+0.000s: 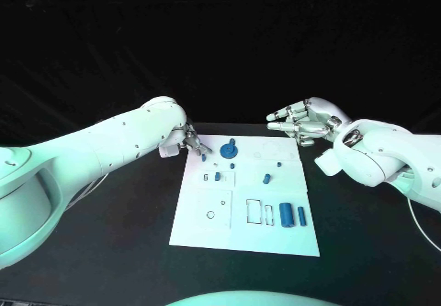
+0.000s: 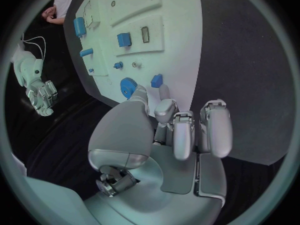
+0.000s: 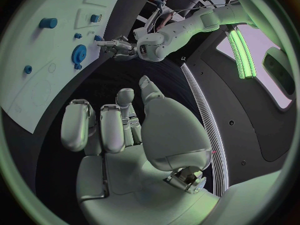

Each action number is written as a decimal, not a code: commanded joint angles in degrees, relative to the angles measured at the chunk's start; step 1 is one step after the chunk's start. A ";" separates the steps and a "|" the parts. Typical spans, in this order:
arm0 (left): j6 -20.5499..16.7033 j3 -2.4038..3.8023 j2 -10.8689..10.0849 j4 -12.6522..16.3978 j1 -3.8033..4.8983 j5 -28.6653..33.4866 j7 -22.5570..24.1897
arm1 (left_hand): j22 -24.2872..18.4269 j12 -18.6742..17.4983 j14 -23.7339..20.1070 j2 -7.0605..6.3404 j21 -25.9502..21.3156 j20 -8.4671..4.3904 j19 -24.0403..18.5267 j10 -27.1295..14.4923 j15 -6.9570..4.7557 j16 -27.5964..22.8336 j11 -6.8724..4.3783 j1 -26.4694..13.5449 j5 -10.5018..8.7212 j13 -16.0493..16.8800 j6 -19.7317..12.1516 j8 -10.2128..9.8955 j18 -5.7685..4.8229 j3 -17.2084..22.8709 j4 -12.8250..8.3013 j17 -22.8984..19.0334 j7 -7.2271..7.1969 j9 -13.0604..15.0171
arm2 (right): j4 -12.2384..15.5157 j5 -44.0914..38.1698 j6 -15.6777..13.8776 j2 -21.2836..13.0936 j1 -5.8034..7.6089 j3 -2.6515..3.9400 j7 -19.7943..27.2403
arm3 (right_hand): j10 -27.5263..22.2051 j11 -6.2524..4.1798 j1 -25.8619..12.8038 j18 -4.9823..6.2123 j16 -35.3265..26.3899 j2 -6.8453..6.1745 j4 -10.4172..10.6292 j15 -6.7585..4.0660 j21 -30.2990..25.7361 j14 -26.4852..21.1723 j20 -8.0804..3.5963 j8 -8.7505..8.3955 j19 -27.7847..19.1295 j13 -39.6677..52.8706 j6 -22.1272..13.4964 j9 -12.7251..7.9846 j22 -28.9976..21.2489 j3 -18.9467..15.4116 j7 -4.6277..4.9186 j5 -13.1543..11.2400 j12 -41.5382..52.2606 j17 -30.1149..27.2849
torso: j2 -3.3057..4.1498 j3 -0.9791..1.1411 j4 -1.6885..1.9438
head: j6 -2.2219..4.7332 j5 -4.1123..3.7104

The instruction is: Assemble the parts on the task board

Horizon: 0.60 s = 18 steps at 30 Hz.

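The white task board [image 1: 241, 233] lies in the middle of the black table. My left hand [image 1: 187, 141] hangs over its far left corner and a small blue part [image 1: 201, 153] stands on the board just beyond its fingertips, right beside the blue gear [image 1: 229, 150]. In the left wrist view the same small part [image 2: 156, 80] sits just beyond the fingertips of that hand [image 2: 169, 135], next to the gear [image 2: 128, 88]. My right hand [image 1: 303, 121] hovers off the board's far right corner, fingers apart, holding nothing. The right wrist view shows its palm [image 3: 125, 135] bare.
On the board stand two small blue pieces [image 1: 218, 177] [image 1: 266, 178] mid-way. A thick blue cylinder [image 1: 287, 214] and a thin blue bar [image 1: 301, 215] lie near the right edge. Rectangular slots [image 1: 253, 211] and a round hole [image 1: 211, 214] sit nearer me. Black table surrounds the board.
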 commanded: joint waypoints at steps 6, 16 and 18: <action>1.70 0.02 0.37 -0.44 -0.15 -0.61 -0.32 | 7.34 0.10 6.13 0.03 -0.05 0.05 1.95 0.04 -0.11 0.14 -0.37 0.59 -0.22 0.10 0.25 0.16 -0.24 0.08 -0.27 15.09 -0.09 -0.09 | 0.05 -0.43 0.82 0.07 -0.04 0.00 0.52 | -0.21 0.04 -0.04 0.99 0.01 0.58 0.04 -0.03 -0.24 1.60 0.19 -0.15 -0.31 0.02 -0.08 -0.06 0.00 -0.43 0.11 0.43 -0.01 0.10 | 0.00 0.04 0.08 | -0.06 0.10; 2.33 0.02 0.44 -0.31 -0.25 0.41 -0.51 | 7.36 0.04 6.13 0.44 -0.07 0.02 1.95 0.03 -0.14 0.14 -0.40 1.33 -0.21 0.00 0.32 0.21 -0.24 0.33 -0.44 15.09 -0.13 -0.12 | 0.09 -0.43 0.82 0.05 -0.04 0.00 0.54 | -0.20 0.04 0.00 0.99 -0.01 0.65 0.05 -0.03 -0.25 1.60 0.20 -0.15 -0.31 0.05 -0.07 -0.06 0.00 -0.43 0.10 0.46 0.04 0.08 | 0.00 0.06 0.04 | -0.09 0.13; 2.37 0.02 0.49 -0.33 -0.26 0.44 -0.52 | 7.35 0.04 6.13 0.52 -0.10 0.01 1.94 0.04 -0.14 0.14 -0.41 1.62 -0.21 0.00 0.32 0.21 -0.23 0.42 -0.56 15.09 -0.13 -0.14 | 0.09 -0.43 0.82 0.06 -0.04 0.00 0.55 | -0.20 0.04 0.00 0.99 -0.01 0.65 0.05 -0.03 -0.25 1.60 0.20 -0.15 -0.31 0.05 -0.07 -0.06 0.00 -0.43 0.10 0.46 0.04 0.08 | 0.00 0.05 0.05 | -0.09 0.15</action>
